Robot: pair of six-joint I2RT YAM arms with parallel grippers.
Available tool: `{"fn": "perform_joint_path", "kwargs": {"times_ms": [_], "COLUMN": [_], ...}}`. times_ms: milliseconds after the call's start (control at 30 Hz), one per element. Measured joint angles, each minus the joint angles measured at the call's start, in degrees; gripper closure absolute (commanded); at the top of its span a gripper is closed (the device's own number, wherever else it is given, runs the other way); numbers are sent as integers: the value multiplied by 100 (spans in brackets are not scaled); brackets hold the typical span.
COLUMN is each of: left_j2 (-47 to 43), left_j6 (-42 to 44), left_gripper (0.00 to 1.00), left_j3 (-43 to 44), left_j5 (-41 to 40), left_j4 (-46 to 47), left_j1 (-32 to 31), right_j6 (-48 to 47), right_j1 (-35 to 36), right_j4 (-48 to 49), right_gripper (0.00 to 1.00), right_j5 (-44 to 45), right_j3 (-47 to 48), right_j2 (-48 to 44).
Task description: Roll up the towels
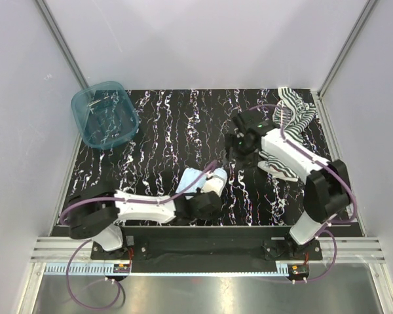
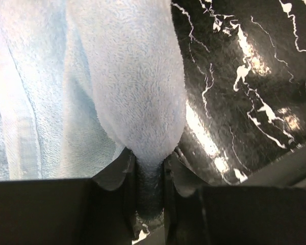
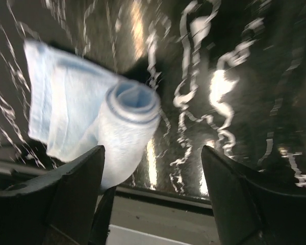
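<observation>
The pale blue towel (image 1: 206, 180) lies partly rolled by the table's (image 1: 183, 124) near edge, pinched in the left gripper (image 2: 150, 176). The right gripper (image 3: 152, 196) gapes empty. The striped towel (image 1: 295, 111) lies crumpled and unrolled at the far right corner.

I see the tub (image 1: 78, 104) on the desk's (image 1: 177, 124) far left corner, the far towel (image 1: 296, 111) in its far right corner. The near towel (image 1: 203, 181) lies by the front edge, left of centre, between the left jaws; the right jaws stand behind it, rightward.
</observation>
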Motion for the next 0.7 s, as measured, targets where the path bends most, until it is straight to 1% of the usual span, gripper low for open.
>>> {"fn": "perform_joint_path", "kwargs": {"times_ms": [67, 133, 200, 267, 367, 433, 533, 600, 700], "left_j2": [-339, -695, -1088, -1449, -1886, -2037, -2090, -2087, -1971], "left_j6": [-61, -170, -313, -472, -782, -988, -1349, -1589, -2024], "left_gripper": [100, 100, 100, 100, 100, 100, 100, 100, 100], "left_j3": [-356, -682, -1036, -1416, -2009, -2319, -2708, -2964, -3397], "left_j5": [361, 680, 1038, 1436, 2212, 2680, 3399, 3751, 4240], "left_j4": [280, 437, 625, 911, 1517, 1921, 2581, 3080, 3919], "left_j1": [188, 367, 577, 796, 1296, 1676, 2258, 2529, 2894], "right_j6": [-37, -59, -57, -22, 151, 297, 492, 651, 979], "right_j1": [-280, -457, -487, -452, -433, -433, -433, -431, -393], "right_j4": [-68, -72, 7, 313, 946, 1329, 1823, 2142, 2940], "right_gripper": [16, 15, 15, 15, 15, 14, 14, 14, 15], "right_j5": [138, 273, 236, 15, -448, -763, -1145, -1405, -1808], "right_j3": [166, 238, 203, -15, -699, -1202, -1875, -2334, -3053], "right_j2": [-181, -573, -927, -1412, -2063, -2269, -2280, -2280, -2321]}}
